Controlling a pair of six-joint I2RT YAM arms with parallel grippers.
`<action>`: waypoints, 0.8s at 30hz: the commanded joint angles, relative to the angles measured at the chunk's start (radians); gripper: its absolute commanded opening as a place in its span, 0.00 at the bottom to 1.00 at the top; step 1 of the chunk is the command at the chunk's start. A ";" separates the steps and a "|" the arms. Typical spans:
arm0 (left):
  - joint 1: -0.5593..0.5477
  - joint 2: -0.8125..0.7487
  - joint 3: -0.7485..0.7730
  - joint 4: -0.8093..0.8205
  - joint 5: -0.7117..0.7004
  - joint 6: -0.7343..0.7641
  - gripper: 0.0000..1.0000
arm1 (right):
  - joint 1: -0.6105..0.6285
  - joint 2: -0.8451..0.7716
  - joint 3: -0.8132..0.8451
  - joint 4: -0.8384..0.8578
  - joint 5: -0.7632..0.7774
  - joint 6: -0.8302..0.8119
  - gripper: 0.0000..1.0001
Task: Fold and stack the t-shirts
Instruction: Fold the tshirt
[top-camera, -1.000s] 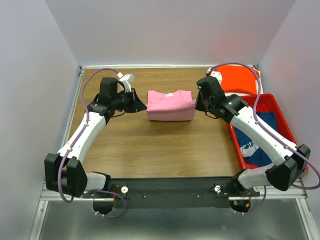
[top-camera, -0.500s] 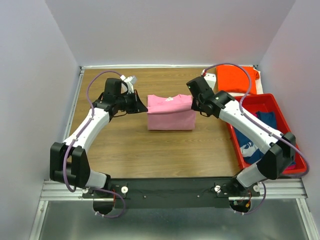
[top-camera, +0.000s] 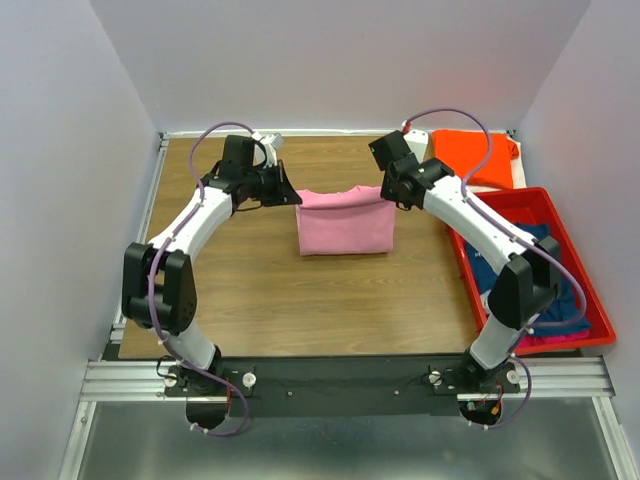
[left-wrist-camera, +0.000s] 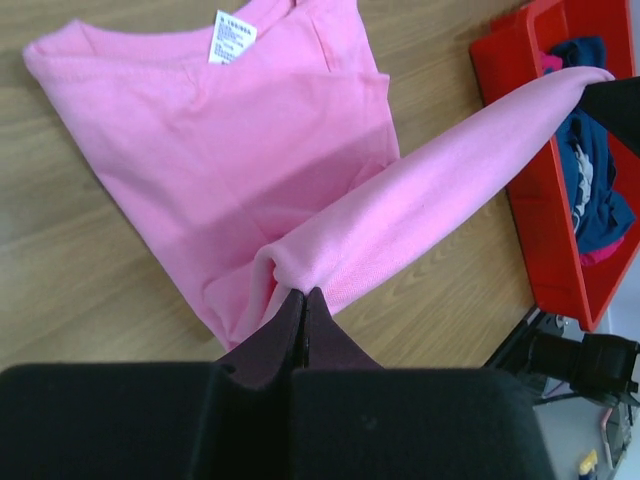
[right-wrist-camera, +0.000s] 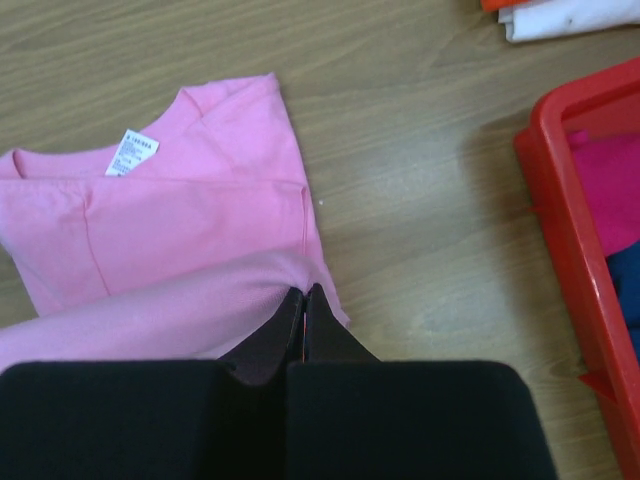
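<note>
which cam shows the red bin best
The top view: nearly the whole bin shows there, with only parts of its middle and left side hidden behind the right arm. The left wrist view catches one end of it, partly behind pink cloth. The right wrist view shows just a stretch of rim at the frame's edge.

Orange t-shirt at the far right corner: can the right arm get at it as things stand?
Probably, once freed: the orange t-shirt lies in the open close to the right claw, but that claw is shut on the pink t-shirt.
</note>
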 joint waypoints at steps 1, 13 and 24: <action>0.019 0.078 0.080 -0.016 -0.013 0.030 0.00 | -0.045 0.091 0.090 0.017 0.045 -0.050 0.00; 0.077 0.325 0.288 -0.077 0.014 0.030 0.00 | -0.132 0.411 0.424 0.038 -0.050 -0.175 0.00; 0.117 0.444 0.364 -0.123 -0.019 -0.021 0.43 | -0.177 0.637 0.659 0.038 -0.174 -0.277 0.33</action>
